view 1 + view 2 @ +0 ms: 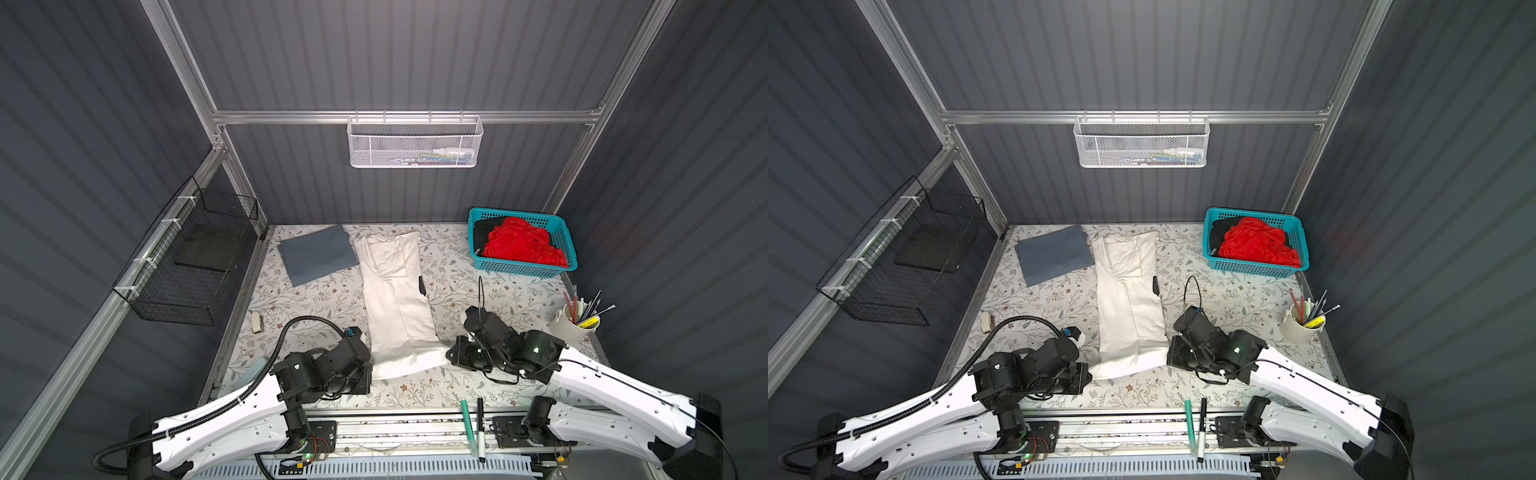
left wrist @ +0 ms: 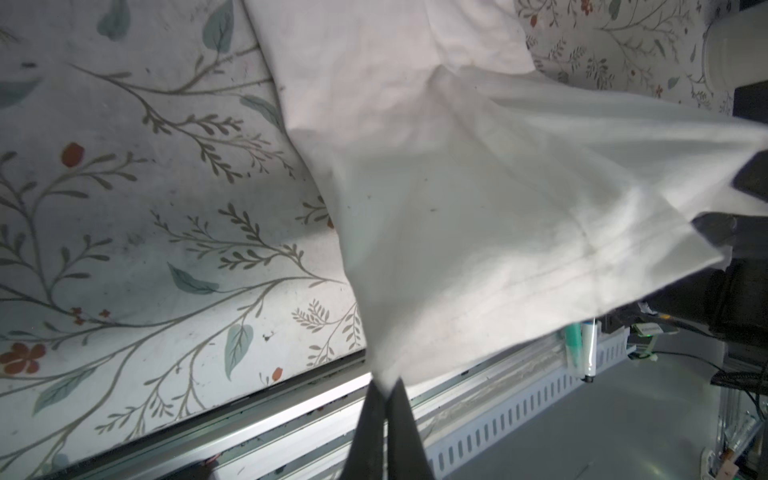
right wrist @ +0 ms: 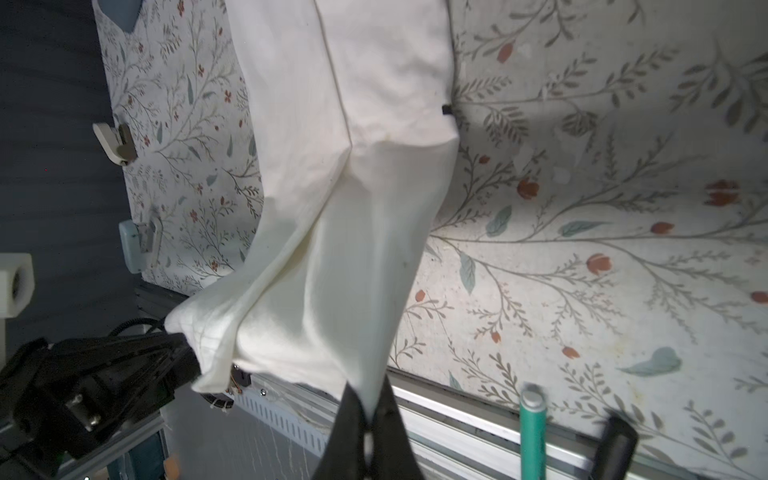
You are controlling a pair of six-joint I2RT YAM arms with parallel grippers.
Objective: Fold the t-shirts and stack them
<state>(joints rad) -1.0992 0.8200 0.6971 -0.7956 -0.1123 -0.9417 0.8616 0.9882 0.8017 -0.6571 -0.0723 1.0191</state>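
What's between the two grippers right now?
The near hem of the off-white t-shirt, held up, one corner pinched in the left gripper and the other in the right gripper. Both wrist views show it.

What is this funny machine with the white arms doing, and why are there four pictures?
It is a robot with a left arm and a right arm at a table. Each arm ends in a pincer, like two fingers. Two pictures come from two cameras up above, looking down at everything. The other two come from little cameras on the arms' wrists, so you see the pincers close up.

On the flowery table cover lies a white shirt, folded into a long strip. The left pincer and the right pincer are both shut on its near corners, holding that edge up off the table. Beside it lies a folded grey shirt. A blue basket holds a red shirt and a black shirt. A cup of pens stands at the right.
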